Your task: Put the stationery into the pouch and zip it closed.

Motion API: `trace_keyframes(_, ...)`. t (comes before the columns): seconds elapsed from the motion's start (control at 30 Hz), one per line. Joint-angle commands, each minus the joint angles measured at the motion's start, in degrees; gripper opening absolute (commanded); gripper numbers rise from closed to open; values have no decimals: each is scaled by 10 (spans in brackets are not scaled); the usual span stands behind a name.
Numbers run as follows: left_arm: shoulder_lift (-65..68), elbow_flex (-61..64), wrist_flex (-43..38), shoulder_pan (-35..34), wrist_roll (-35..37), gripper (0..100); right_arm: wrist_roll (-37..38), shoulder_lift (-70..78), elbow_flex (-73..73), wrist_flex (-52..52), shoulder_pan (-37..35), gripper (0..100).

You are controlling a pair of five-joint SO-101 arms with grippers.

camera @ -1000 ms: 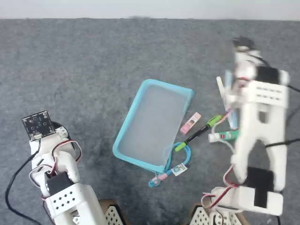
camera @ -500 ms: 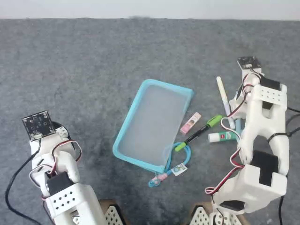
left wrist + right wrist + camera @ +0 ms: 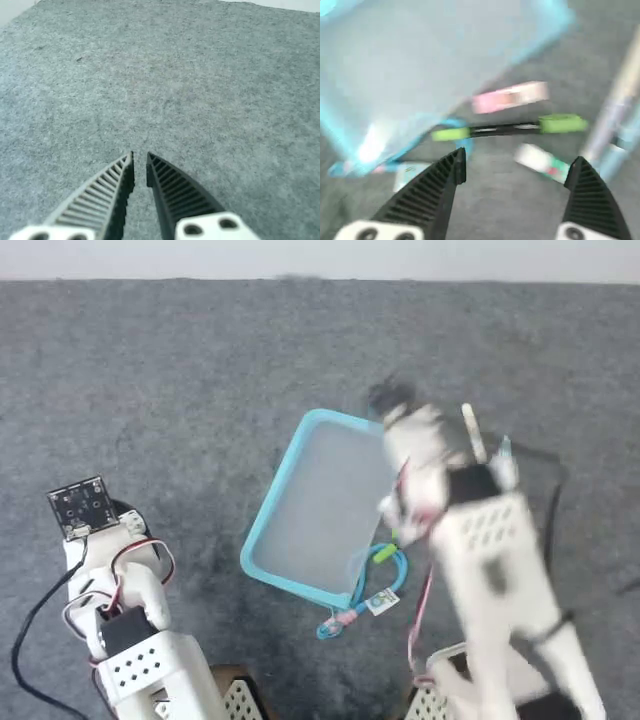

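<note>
Hovering over the green pen [image 3: 505,129] by the pouch [image 3: 420,75], the right gripper [image 3: 520,156] gapes wide. Left gripper [image 3: 140,156] — pinched together, empty.

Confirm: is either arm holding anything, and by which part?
Nothing held. Left gripper is shut on air over the mat; right gripper is open above the green-capped pen beside the pouch.

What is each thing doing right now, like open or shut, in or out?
Left claw: shut, empty.
Right claw: open, empty.
Pouch: lying flat; zip too blurry to tell.
Green-capped pen: lying outside the pouch.
Pink eraser: lying outside the pouch.
</note>
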Motion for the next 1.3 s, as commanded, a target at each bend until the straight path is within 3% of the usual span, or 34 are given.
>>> trace_keyframes(0.0, 4, -5, -18, 2, 4, 45, -13, -82, 69, -2, -88, 314)
trace_keyframes(0.2, 4, -5, -18, 2, 4, 45, 42, -67, 99, 35, -95, 314)
trace_keyframes(0.47, 4, -5, -18, 2, 4, 45, 25, 94, 63, -62, -95, 314)
trace_keyframes(1.03, 4, -7, -16, 2, 4, 45, 17, 595, -419, -67, 20, 314)
trace_keyframes(1.27, 4, -4, -16, 22, 4, 45, -1, 710, -665, 2, 54, 314)
